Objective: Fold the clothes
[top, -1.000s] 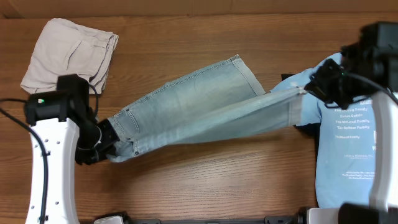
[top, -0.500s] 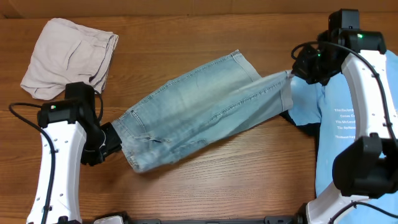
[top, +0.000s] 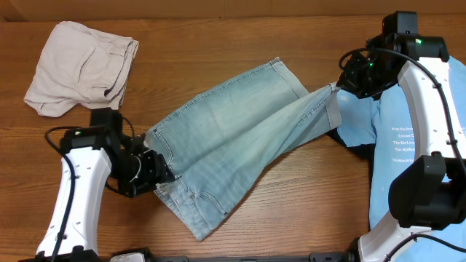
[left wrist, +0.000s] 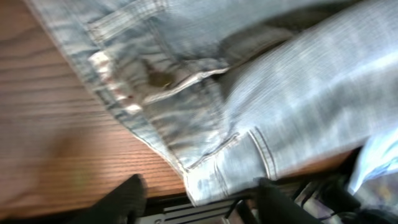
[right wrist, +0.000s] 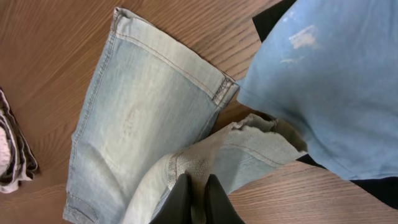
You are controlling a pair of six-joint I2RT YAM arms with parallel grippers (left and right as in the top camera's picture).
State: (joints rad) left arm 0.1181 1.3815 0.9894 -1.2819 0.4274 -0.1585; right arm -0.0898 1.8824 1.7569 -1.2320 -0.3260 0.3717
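1. The left gripper (left wrist: pixel 202 202) has its fingers spread. The waistband corner of the jeans (top: pixel 233 138) lies loose just in front of them, with no pinch visible. Half a second ago this gripper had already let go of the waistband.
2. The right gripper (right wrist: pixel 194 198) has its fingers pressed together, pinching the hem end of one jeans leg. That leg is lifted off the table (top: pixel 291 211). The hold and position match half a second ago; a second ago this arm was further right.
3. The jeans lie diagonally across mid-table. The waist end has dropped and fanned out toward the near edge since release. The other leg lies flat, pointing up-right.
4. The beige trousers (top: pixel 80 65) are folded at far left, unchanged.
5. The sky-blue T-shirt (top: pixel 408 145) lies at right over a black garment (top: pixel 357 151), unchanged.
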